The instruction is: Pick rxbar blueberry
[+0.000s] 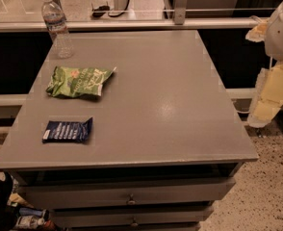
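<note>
"Camera view, stock list, largest first. Entry one?"

"Entry 1: grey table [156, 105], flat top, drawers below its front edge. Landmark for everything that follows."

"Entry 2?"

"Gripper [271, 93], white and pale yellow, hanging off the table's right edge as seen, beyond the top and not over it. It holds nothing that shows. It stands fully open."

"Entry 3?"

"Green snack bag [78, 81], crinkled, lying flat on the table's left half, about midway between back and front. Not the wanted item."

"Entry 4?"

"Water bottle [57, 27], clear, upright, at the table's back-left corner."

"Entry 5, the wanted one?"

"Rxbar blueberry [67, 130], dark blue wrapper with white lettering, flat near the table's front-left corner, apart from the bag and closer to the front edge than it."

"Bearing for the pick?"

"Judged only: the bar lies across nearly the table's full width from the gripper, towards the left and front. Its long axis runs roughly along the table's front edge, so closing across the short width looks the likelier approach. One arm, so no choice of side."
</note>
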`<state>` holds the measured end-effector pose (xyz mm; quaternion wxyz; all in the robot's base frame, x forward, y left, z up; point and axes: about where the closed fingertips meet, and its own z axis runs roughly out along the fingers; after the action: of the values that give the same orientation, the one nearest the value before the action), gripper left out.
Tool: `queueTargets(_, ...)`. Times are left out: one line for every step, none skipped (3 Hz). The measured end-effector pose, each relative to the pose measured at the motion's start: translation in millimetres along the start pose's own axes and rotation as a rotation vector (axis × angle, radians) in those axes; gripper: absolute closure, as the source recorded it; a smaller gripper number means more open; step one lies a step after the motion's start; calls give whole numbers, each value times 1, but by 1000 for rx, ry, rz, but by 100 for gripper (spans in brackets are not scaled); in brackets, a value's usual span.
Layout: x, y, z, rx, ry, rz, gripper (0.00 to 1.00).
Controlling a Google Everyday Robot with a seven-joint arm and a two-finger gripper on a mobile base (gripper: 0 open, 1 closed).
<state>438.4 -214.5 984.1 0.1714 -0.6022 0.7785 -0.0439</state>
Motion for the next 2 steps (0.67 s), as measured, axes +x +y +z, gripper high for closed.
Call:
queueTargets(0, 0, 0, 0, -2, 0, 0)
queueTargets(-9, -2, 15, -23, -102, 2, 0)
